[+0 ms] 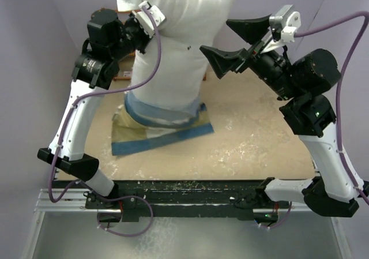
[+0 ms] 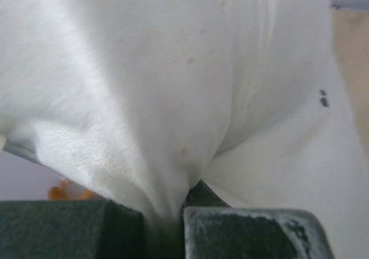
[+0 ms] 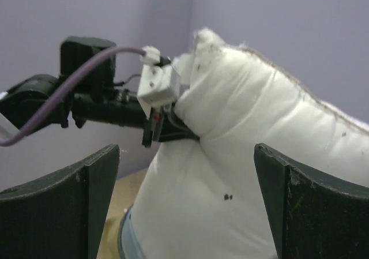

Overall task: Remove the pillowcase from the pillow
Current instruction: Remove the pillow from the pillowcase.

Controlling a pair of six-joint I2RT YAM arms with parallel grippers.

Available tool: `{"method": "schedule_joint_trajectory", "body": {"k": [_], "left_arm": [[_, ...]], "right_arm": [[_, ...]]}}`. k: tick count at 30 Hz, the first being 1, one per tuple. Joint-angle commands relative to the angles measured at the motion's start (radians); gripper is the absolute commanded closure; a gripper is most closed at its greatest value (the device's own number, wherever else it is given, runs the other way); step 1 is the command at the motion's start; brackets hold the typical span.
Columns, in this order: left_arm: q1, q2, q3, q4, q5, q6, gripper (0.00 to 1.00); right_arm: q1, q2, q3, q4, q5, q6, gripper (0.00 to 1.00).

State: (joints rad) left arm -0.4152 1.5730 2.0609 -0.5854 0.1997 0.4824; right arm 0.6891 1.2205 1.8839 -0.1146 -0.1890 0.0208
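Observation:
The plump white pillow [image 1: 179, 45] is held up on end above the table, its lower end still inside the blue, tan and cream pillowcase [image 1: 158, 123], which is bunched low around it on the table. My left gripper [image 1: 140, 27] is shut on the pillow's upper left side; the left wrist view shows white fabric [image 2: 173, 126] pinched between its pads. My right gripper [image 1: 233, 40] is open and empty, just right of the pillow. In the right wrist view its fingers [image 3: 288, 201] frame the pillow [image 3: 230, 172], with a blue pillowcase edge [image 3: 125, 236] low down.
The tan table top [image 1: 248, 138] has purple walls behind and to both sides. A brown and orange thing [image 1: 124, 8] lies at the back left, behind the pillow. The dark arm-mount rail [image 1: 190, 192] runs along the near edge.

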Motion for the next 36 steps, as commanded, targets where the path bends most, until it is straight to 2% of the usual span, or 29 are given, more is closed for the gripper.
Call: {"method": "schedule_joint_trajectory", "body": {"k": [1, 5, 9, 14, 16, 19, 22, 24, 27, 29, 31, 32, 33, 35, 36], "left_arm": [[0.005, -0.011, 0.236, 0.143, 0.113, 0.139, 1.0], [0.005, 0.03, 0.347, -0.034, 0.288, 0.185, 1.0], [0.005, 0.026, 0.356, -0.145, 0.43, 0.199, 1.0], [-0.011, 0.036, 0.331, -0.263, 0.448, 0.226, 1.0], [-0.014, 0.024, 0.288, -0.259, 0.444, 0.232, 1.0], [-0.02, 0.012, 0.234, -0.242, 0.423, 0.232, 1.0], [-0.028, 0.011, 0.211, -0.241, 0.4, 0.234, 1.0], [-0.037, 0.011, 0.2, -0.241, 0.388, 0.237, 1.0], [-0.06, 0.011, 0.186, -0.237, 0.359, 0.236, 1.0], [-0.073, 0.009, 0.176, -0.232, 0.344, 0.231, 1.0], [-0.077, 0.002, 0.164, -0.217, 0.347, 0.204, 1.0], [-0.078, -0.001, 0.163, -0.209, 0.354, 0.183, 0.97], [-0.077, -0.002, 0.166, -0.21, 0.359, 0.162, 0.68], [-0.078, -0.004, 0.174, -0.228, 0.349, 0.124, 0.07], [-0.077, -0.005, 0.175, -0.244, 0.333, 0.111, 0.0]], "right_arm": [[0.003, 0.019, 0.023, 0.041, 0.029, -0.011, 0.0], [0.001, 0.073, 0.11, -0.016, 0.003, -0.028, 0.0], [-0.007, 0.125, 0.189, -0.075, -0.025, -0.069, 0.0], [-0.048, 0.154, 0.235, -0.17, -0.11, -0.163, 0.0], [-0.077, 0.179, 0.251, -0.228, -0.178, -0.175, 0.0], [-0.148, 0.21, 0.225, -0.287, -0.416, -0.088, 0.0], [-0.164, 0.194, 0.082, -0.226, -0.634, -0.01, 0.0], [-0.165, 0.179, -0.014, -0.102, -0.699, 0.068, 0.0], [-0.165, 0.2, -0.037, -0.091, -0.689, 0.1, 0.0], [-0.165, 0.225, -0.009, -0.147, -0.624, 0.075, 0.0], [-0.165, 0.239, 0.002, -0.184, -0.504, 0.058, 0.03], [-0.176, 0.238, -0.002, -0.185, -0.343, 0.056, 0.12], [-0.197, 0.236, -0.009, -0.181, -0.223, 0.063, 0.28], [-0.256, 0.226, -0.037, -0.154, -0.012, 0.111, 0.79], [-0.3, 0.212, -0.069, -0.126, 0.062, 0.153, 0.97]]}}
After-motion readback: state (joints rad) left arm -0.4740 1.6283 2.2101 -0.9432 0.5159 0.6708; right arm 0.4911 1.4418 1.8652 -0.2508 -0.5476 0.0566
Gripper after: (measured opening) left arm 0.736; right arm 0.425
